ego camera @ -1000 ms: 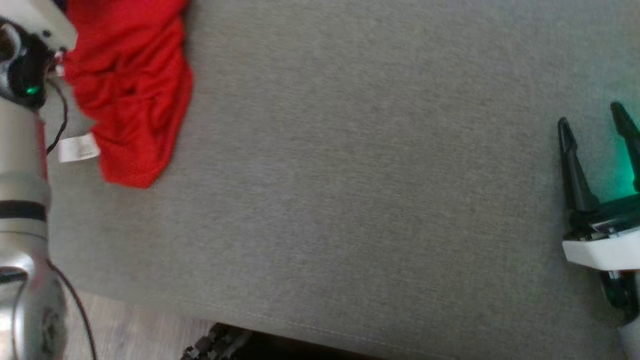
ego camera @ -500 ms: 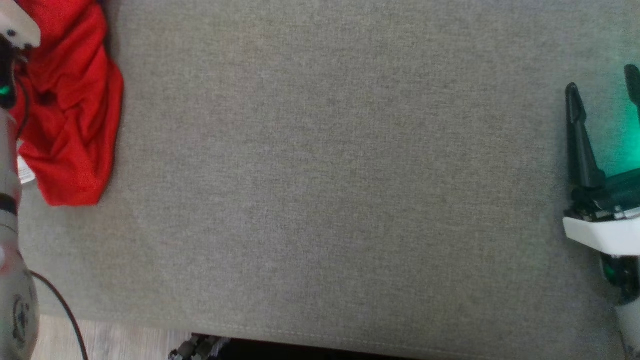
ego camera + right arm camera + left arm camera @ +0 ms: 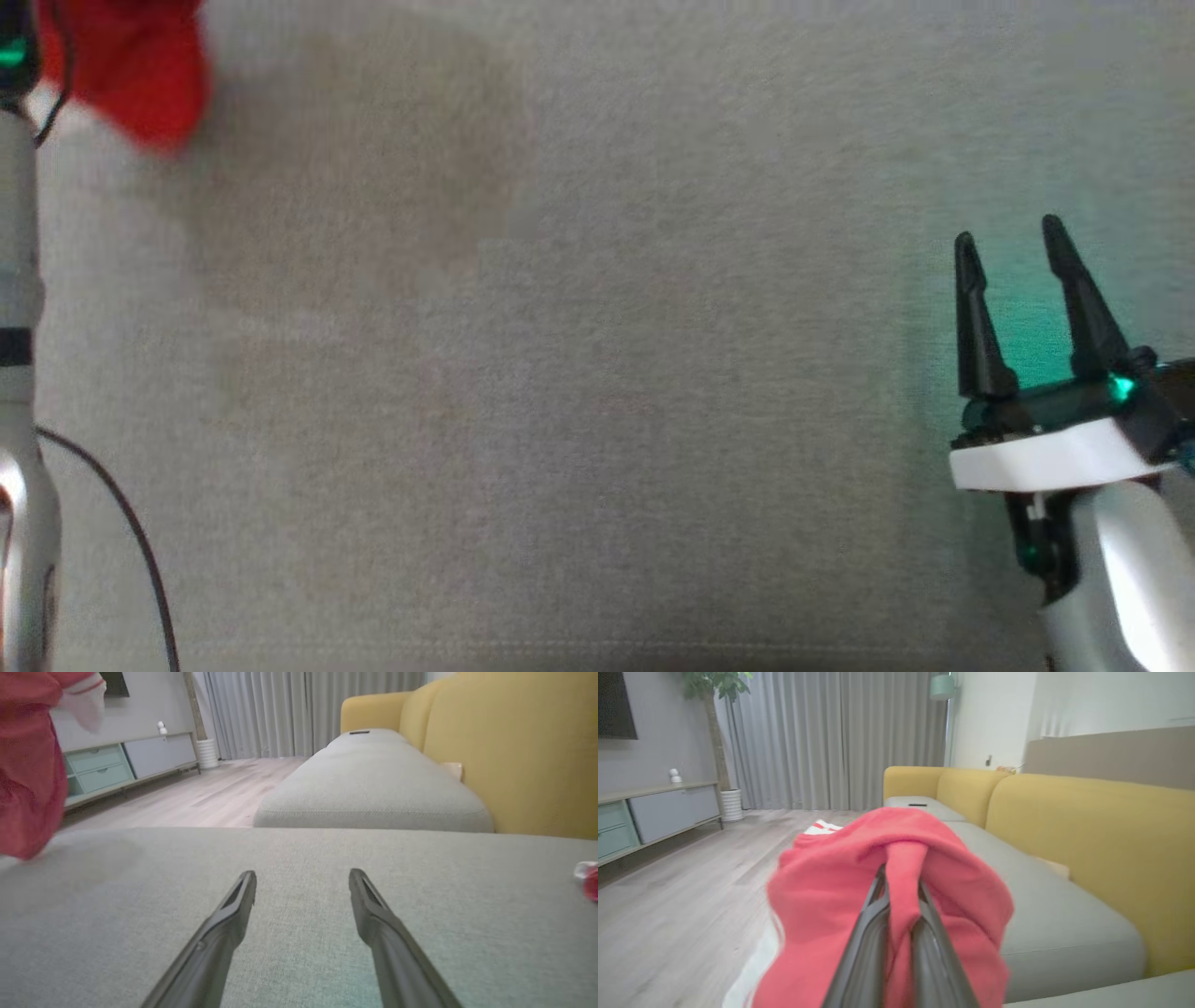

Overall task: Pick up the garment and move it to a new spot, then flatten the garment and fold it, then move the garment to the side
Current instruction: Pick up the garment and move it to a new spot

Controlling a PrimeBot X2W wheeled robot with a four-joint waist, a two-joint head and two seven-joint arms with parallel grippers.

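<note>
Left end effector point(image 3: 901, 879) is clamped on a fold of the red garment point(image 3: 817, 896), which is draped over its fingers at the left side of the grey sofa seat point(image 3: 579, 373). Right end effector point(image 3: 1009, 233) is held apart and empty, well clear of the garment.

Red garment point(image 3: 817, 905): crumpled into a loose bunch, white striped trim showing at one edge. One fold is pinched by the left gripper point(image 3: 901, 877); the rest drapes down around it.
</note>
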